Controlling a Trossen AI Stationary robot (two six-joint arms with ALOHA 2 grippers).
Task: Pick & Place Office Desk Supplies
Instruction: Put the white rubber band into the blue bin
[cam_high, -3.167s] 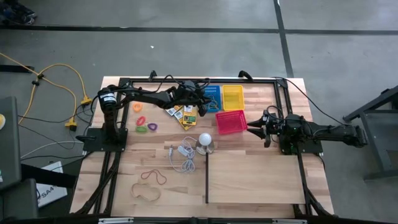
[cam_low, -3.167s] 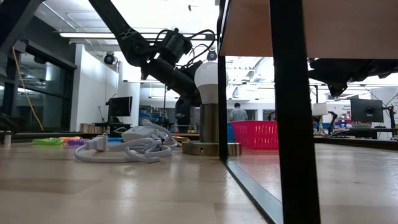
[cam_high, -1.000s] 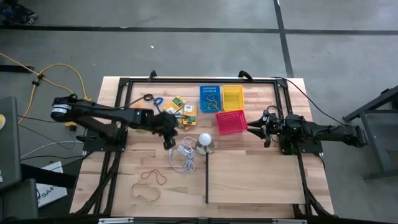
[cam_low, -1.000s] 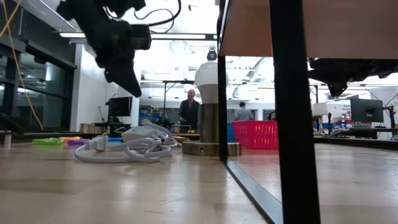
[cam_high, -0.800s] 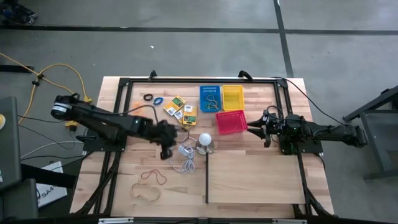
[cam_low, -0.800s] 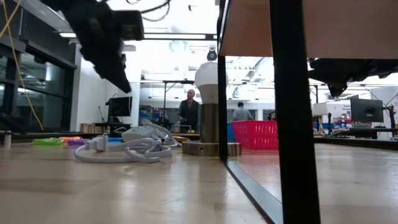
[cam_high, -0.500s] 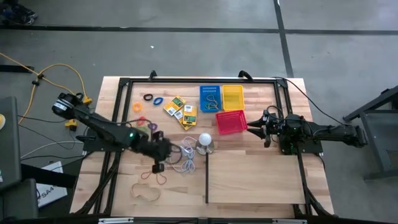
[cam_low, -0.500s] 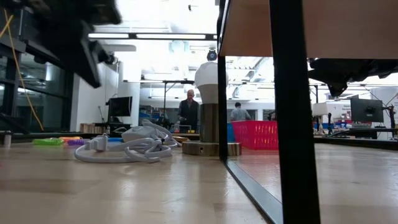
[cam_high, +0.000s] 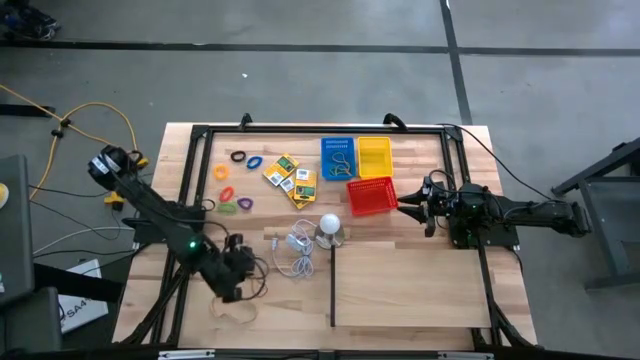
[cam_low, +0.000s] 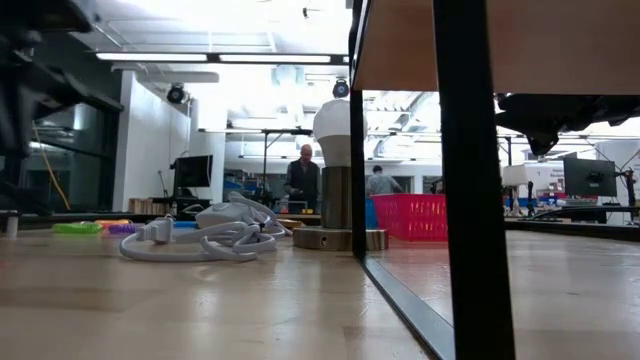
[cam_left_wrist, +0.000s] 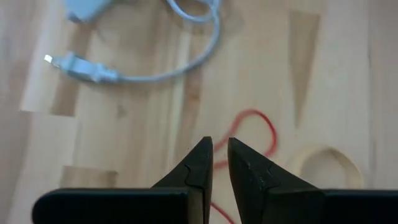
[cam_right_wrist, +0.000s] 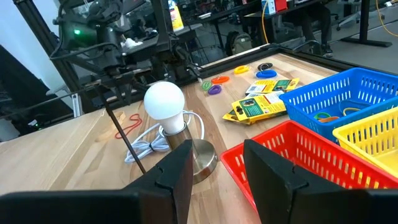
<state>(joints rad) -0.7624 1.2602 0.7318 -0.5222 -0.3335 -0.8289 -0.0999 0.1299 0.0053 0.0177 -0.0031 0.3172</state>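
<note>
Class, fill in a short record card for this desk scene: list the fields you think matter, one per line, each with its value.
Left gripper: above the red rubber band, fingers nearly closed, holding nothing
Right gripper: open, waiting beside the red basket
Blue basket: holds a few bands
Yellow basket: beside the blue one
Packets: loose on the table
Coloured rings: left of the packets
Tan rubber band: near the table's front edge

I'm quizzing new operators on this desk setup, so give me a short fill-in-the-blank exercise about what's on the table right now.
1. The left gripper hovers over the ____ rubber band.
2. The basket nearest the right gripper is the ____ one.
3. The white bulb stands next to a coiled white ____.
4. The tan rubber band lies near the table's ____ edge.

Missing words: red; red; cord; front
</note>
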